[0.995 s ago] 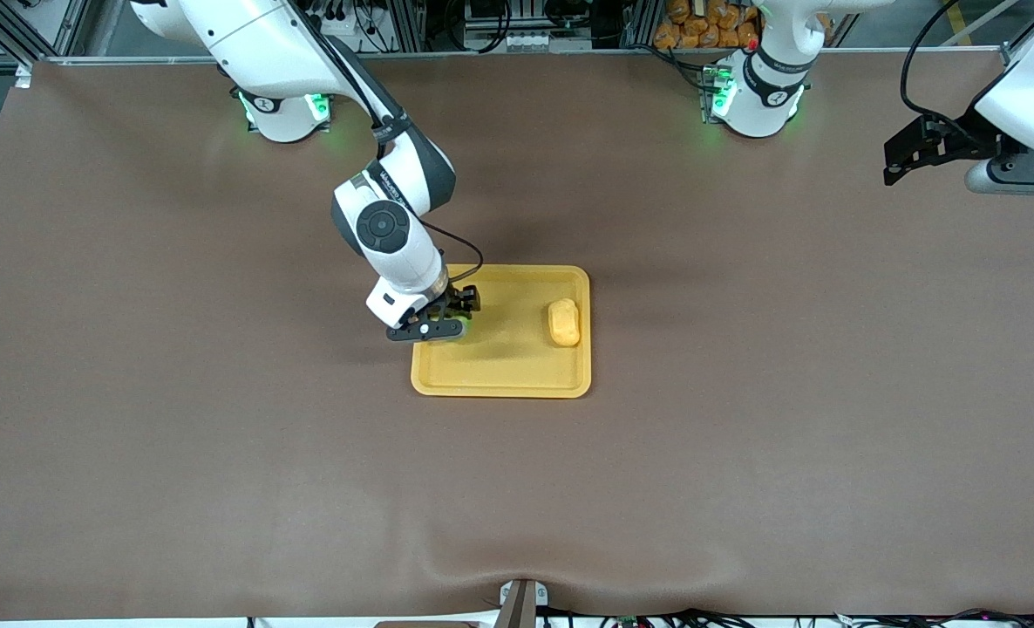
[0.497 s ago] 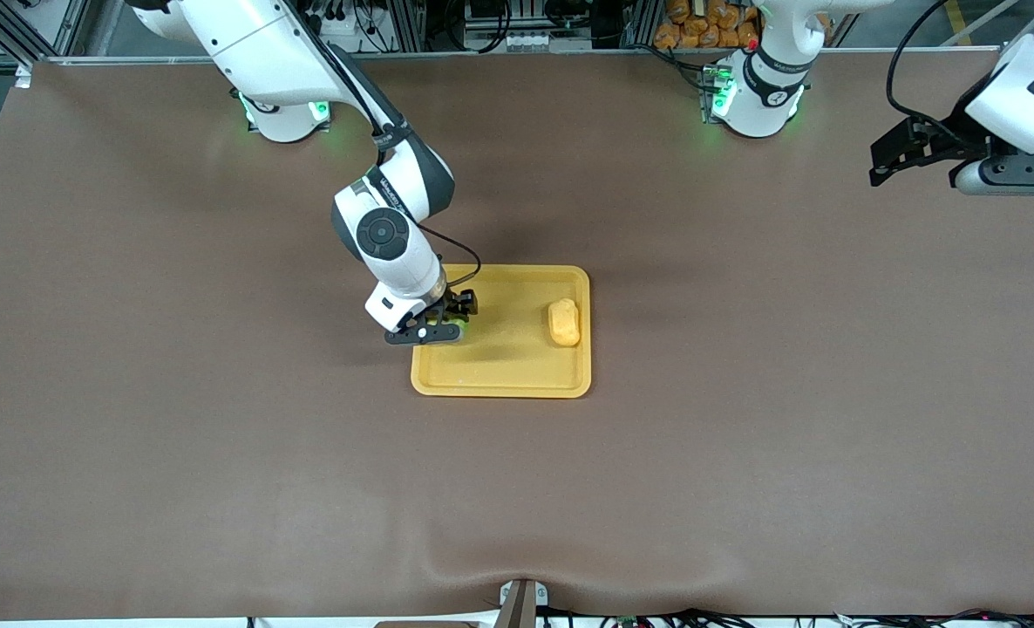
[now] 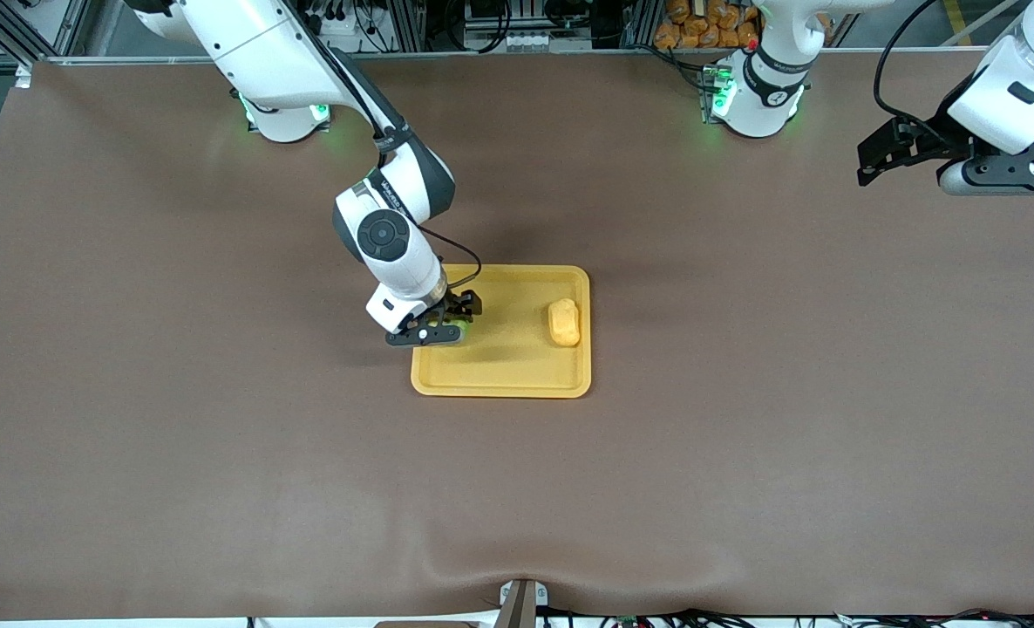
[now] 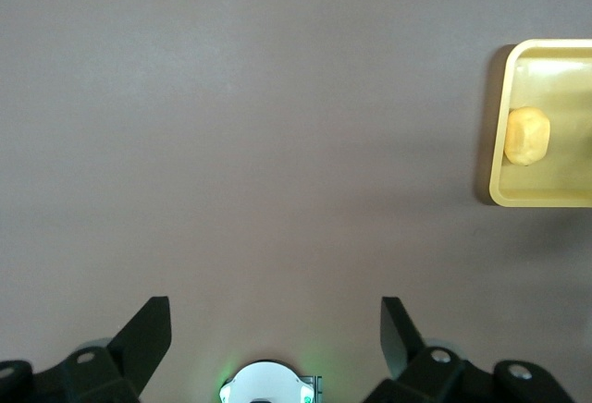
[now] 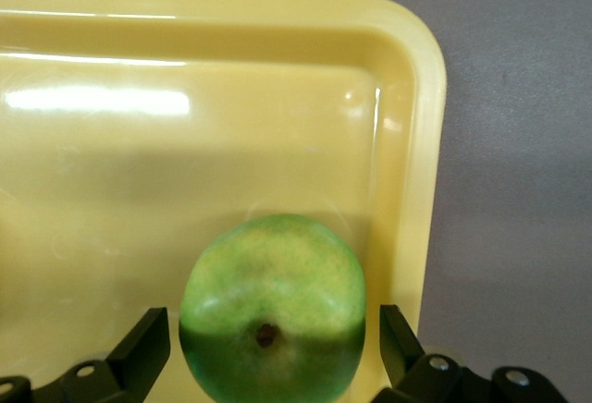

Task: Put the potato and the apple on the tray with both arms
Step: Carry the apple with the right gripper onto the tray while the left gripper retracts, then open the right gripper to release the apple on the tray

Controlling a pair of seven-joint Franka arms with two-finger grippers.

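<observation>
The yellow-orange tray lies mid-table. The pale-yellow potato rests on it near the rim toward the left arm's end; it also shows in the left wrist view with the tray. The green apple sits on the tray near the rim toward the right arm's end, mostly hidden under the gripper in the front view. My right gripper is open, its fingers on either side of the apple with gaps. My left gripper is open and empty, high over the left arm's end of the table.
The brown table cover surrounds the tray. The two arm bases with green lights stand along the edge farthest from the front camera. The left base also shows in the left wrist view.
My left gripper has drifted a little toward the table's middle. My right gripper has stayed over the tray's end by the apple.
</observation>
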